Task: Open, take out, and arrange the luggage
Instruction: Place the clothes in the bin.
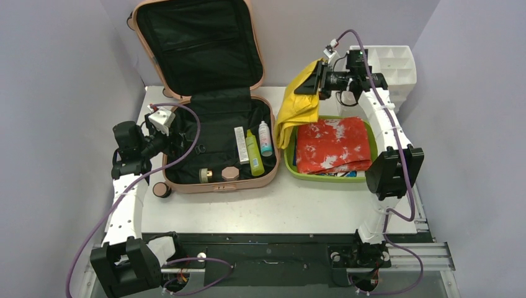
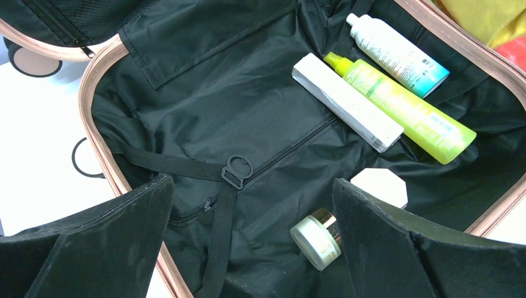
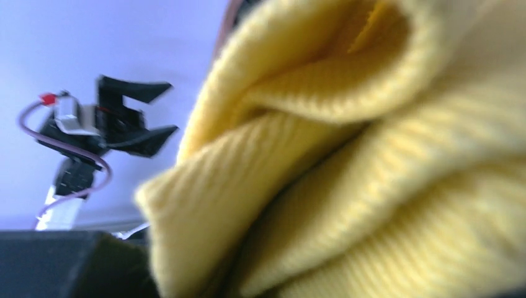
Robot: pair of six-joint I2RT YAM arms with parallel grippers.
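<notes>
Luggage (image 1: 217,124), a small salmon-pink hard-shell suitcase with black fabric lining, lies open on the white table (image 1: 279,205), left of centre, with its lid standing up toward the back wall. My left gripper (image 2: 251,186) hangs over the left rim of the lower shell, jaws spread wide and grasping nothing. Below it, on the lining, I see a slim white box (image 2: 347,102), a yellow-green bottle (image 2: 403,112) touching it, and a white bottle with a teal base (image 2: 397,53) just beside that. A small frosted jar with a gold band (image 2: 316,239) lies on its side near the front rim, with a pale faceted lid (image 2: 378,183) close by. My right gripper (image 1: 317,79) is clenched on a yellow ribbed knit cloth (image 1: 298,108), which hangs from it between the suitcase and a lime-green tray (image 1: 374,146). A red and white patterned cloth (image 1: 332,146) lies folded in the tray. A white compartmented organizer (image 1: 397,68) stands behind the tray, at the back right corner.
</notes>
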